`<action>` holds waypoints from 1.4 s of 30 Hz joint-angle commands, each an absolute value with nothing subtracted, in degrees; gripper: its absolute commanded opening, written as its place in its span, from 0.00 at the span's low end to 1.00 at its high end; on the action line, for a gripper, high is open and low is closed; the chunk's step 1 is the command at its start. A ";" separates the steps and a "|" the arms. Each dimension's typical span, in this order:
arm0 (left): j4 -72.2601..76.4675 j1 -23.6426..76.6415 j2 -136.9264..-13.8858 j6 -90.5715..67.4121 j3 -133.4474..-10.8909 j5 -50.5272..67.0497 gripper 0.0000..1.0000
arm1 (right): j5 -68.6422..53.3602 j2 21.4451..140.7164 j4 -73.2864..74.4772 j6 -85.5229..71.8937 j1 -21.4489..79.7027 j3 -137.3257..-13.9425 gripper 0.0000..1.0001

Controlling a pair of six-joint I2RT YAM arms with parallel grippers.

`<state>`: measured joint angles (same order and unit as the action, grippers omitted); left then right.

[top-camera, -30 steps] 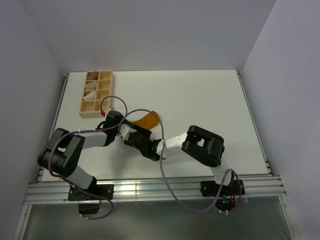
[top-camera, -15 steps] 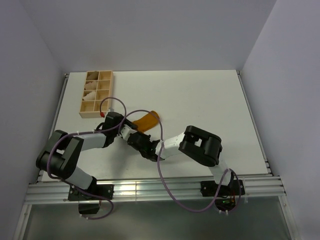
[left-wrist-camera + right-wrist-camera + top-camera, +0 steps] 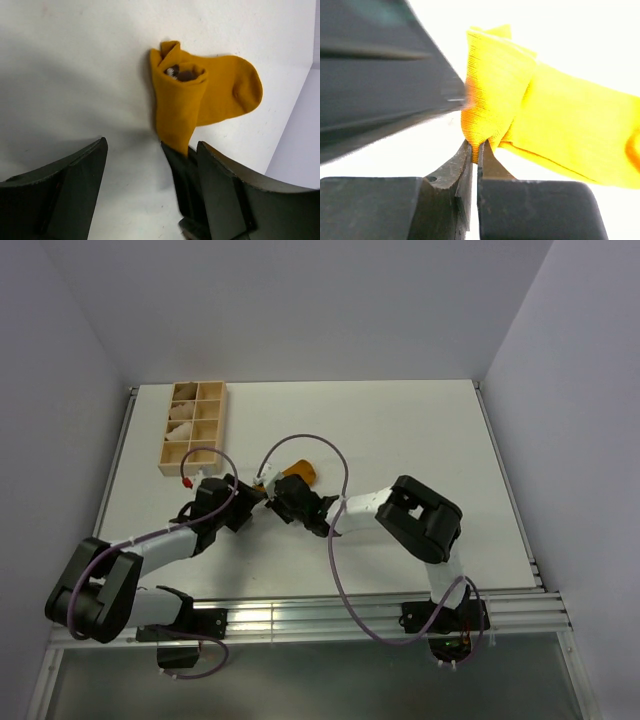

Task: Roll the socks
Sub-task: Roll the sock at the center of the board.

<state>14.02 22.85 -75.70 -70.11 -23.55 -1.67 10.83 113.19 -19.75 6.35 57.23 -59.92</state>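
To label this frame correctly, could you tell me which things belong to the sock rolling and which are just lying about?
Job in hand: the sock, partly rolled; the right gripper, shut on its fold; the left gripper, open near it.
Lying about: the wooden compartment box; the cream bundles inside it.

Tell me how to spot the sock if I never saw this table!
Look at the white table, a little right of the wooden tray. The sock sits there, pinched by the right arm's fingers. It is the only mustard-orange thing; the bundles in the tray are pale cream.
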 commanded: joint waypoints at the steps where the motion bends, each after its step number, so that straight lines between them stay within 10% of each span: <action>1: 16.25 22.33 -71.55 -70.32 -20.58 -4.66 0.78 | -4.11 112.24 -14.85 -2.44 53.62 -58.62 0.00; 13: 22.32 22.24 -73.12 -67.77 -20.21 -0.97 0.76 | -39.80 118.21 -16.35 -17.40 41.84 -62.92 0.00; 42: 23.03 22.24 -79.80 -67.94 -20.39 -2.11 0.67 | -54.40 132.62 10.01 -18.54 37.35 -85.78 0.00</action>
